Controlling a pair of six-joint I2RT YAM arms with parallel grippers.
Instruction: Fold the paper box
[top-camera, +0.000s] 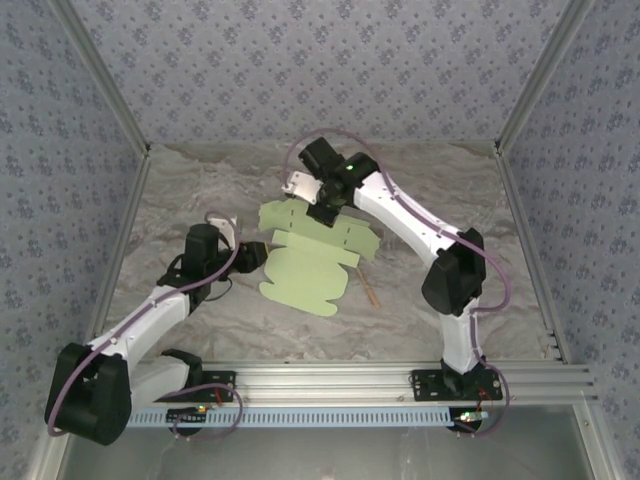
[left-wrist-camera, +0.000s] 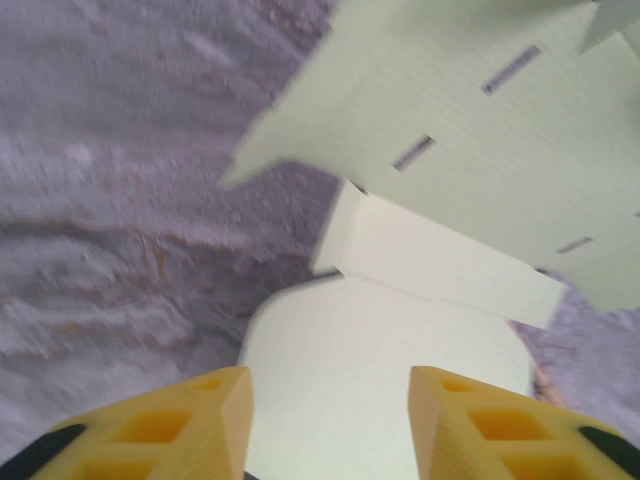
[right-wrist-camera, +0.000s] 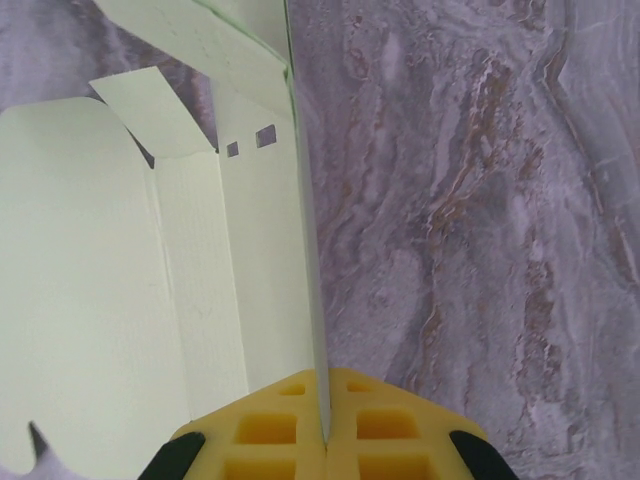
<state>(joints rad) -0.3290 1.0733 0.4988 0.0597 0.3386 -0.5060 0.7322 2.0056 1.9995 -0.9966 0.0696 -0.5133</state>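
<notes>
The paper box (top-camera: 310, 262) is a pale green die-cut sheet lying mostly flat in the middle of the table, with tabs and slots. My right gripper (top-camera: 322, 208) is at the sheet's far edge, shut on a raised side panel (right-wrist-camera: 300, 300); the card's thin edge runs between the two yellow fingers (right-wrist-camera: 270, 430). My left gripper (top-camera: 248, 257) sits at the sheet's left side, open. In the left wrist view its yellow fingers (left-wrist-camera: 215, 420) stand wide apart over a rounded flap (left-wrist-camera: 380, 370) of the sheet, with a folded strip (left-wrist-camera: 440, 265) beyond.
A thin tan wooden stick (top-camera: 368, 290) lies on the table by the sheet's right edge. The marble-patterned tabletop (top-camera: 200, 200) is walled by patterned panels at left, right and back. The metal rail (top-camera: 350, 378) holds both arm bases at the near edge.
</notes>
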